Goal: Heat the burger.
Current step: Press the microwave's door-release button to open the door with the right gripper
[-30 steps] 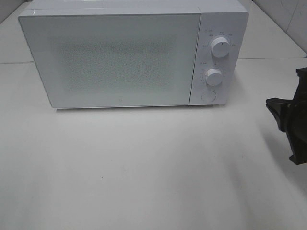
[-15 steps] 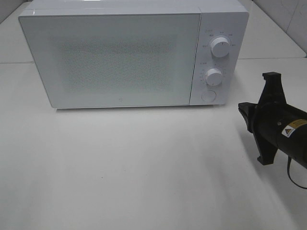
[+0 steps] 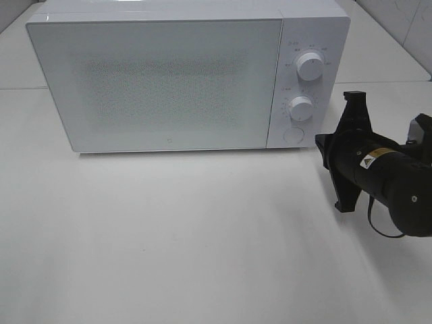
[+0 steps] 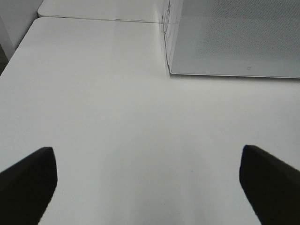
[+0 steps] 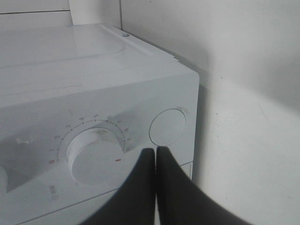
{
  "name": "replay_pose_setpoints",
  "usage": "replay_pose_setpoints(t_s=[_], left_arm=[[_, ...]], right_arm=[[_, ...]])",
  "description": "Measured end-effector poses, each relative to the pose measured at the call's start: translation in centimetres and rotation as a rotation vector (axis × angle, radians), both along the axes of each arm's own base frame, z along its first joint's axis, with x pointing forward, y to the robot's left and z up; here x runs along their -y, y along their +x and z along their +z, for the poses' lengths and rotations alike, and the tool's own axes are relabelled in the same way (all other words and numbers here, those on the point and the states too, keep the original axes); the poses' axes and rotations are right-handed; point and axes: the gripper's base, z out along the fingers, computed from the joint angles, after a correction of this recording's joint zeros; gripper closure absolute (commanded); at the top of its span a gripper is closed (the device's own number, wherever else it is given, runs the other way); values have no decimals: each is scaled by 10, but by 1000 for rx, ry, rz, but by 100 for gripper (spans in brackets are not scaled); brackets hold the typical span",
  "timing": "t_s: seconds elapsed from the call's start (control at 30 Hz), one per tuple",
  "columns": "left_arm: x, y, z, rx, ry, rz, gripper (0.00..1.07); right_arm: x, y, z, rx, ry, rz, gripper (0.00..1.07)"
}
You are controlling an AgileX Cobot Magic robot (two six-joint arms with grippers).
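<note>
The burger is out of view. A white microwave (image 3: 162, 81) stands at the back of the table with its door closed. My right gripper (image 3: 320, 143) is shut with nothing in it, and its tip points at the lower right corner of the control panel. In the right wrist view the shut fingertips (image 5: 154, 151) sit close before the panel, between the lower knob (image 5: 96, 157) and the round button (image 5: 167, 126). My left gripper (image 4: 147, 187) is open and empty over bare table, off the microwave's left front corner (image 4: 169, 70).
The control panel carries an upper knob (image 3: 310, 65), a lower knob (image 3: 302, 106) and a round button (image 3: 293, 135). A white table (image 3: 202, 236) spreads out in front of the microwave. A tiled wall (image 3: 405, 27) rises at the back right.
My right arm has come in from the right edge, moving left and back toward the microwave's control panel. The microwave and the left gripper have not moved.
</note>
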Motion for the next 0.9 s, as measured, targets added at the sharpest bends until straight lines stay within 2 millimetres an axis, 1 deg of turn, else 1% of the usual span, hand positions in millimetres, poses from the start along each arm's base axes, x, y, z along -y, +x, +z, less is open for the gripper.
replay_pose_setpoints(t_s=[0.07,0.1,0.13,0.2,0.33,0.37,0.57,0.83,0.9], left_arm=[[0,0,0,0,0,0,9],[0,0,0,0,0,0,9],[0,0,0,0,0,0,9],[0,0,0,0,0,0,9],[0,0,0,0,0,0,9],[0,0,0,0,0,0,9],[0,0,0,0,0,0,9],[0,0,0,0,0,0,9],[0,0,0,0,0,0,9]], right_arm=[[-1,3,-2,-3,0,0,107],[-4,8,-4,-15,4,0,107],[-4,8,-4,-15,4,0,107],[-8,17,-8,-35,10,-10,107],[-10,23,-12,-49,16,-23,107],[-11,28,-14,-48,19,-32,107],[-16,38,-20,-51,23,-39,107],[-15,51,-30,-56,21,-56,107],[-15,54,-29,-50,24,-59,107]])
